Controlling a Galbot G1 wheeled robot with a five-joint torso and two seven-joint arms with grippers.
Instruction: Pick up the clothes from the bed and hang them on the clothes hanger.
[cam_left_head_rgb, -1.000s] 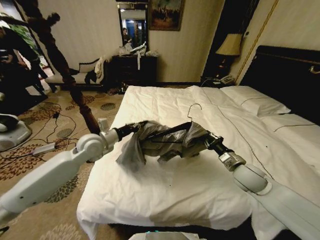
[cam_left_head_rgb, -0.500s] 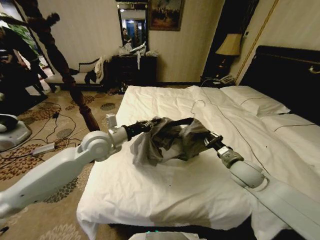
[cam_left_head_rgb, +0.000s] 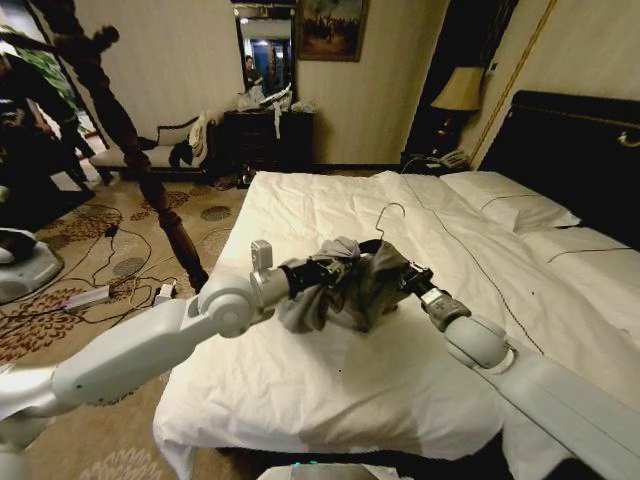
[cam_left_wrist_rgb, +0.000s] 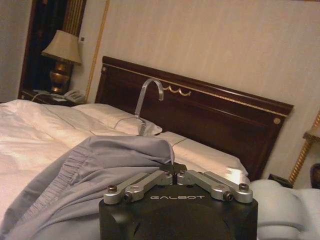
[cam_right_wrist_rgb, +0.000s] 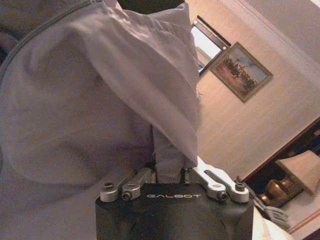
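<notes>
The light grey clothes (cam_left_head_rgb: 352, 288) hang bunched between my two grippers above the middle of the white bed (cam_left_head_rgb: 330, 390). My left gripper (cam_left_head_rgb: 322, 268) is shut on the fabric's edge (cam_left_wrist_rgb: 125, 150). In the left wrist view its gripper (cam_left_wrist_rgb: 173, 171) pinches that hem. My right gripper (cam_left_head_rgb: 402, 277) is shut on the cloth-covered end of the clothes hanger. The right wrist view has this gripper (cam_right_wrist_rgb: 170, 172) clamped with grey cloth (cam_right_wrist_rgb: 95, 100) draped over it. The hanger's wire hook (cam_left_head_rgb: 386, 214) (cam_left_wrist_rgb: 149, 97) sticks up above the bundle. Most of its black frame is hidden under the cloth.
A brown slanted pole stand (cam_left_head_rgb: 130, 140) rises left of the bed. Cables (cam_left_head_rgb: 110, 290) lie on the patterned carpet. A dark headboard (cam_left_head_rgb: 580, 150) and pillows (cam_left_head_rgb: 510, 205) are at the right, a lamp (cam_left_head_rgb: 462, 92) in the corner, a bench with garments (cam_left_head_rgb: 175, 148) far back.
My left gripper has moved right, towards the right gripper. The grey cloth has bunched up and slid over the hanger's black frame, which showed before.
</notes>
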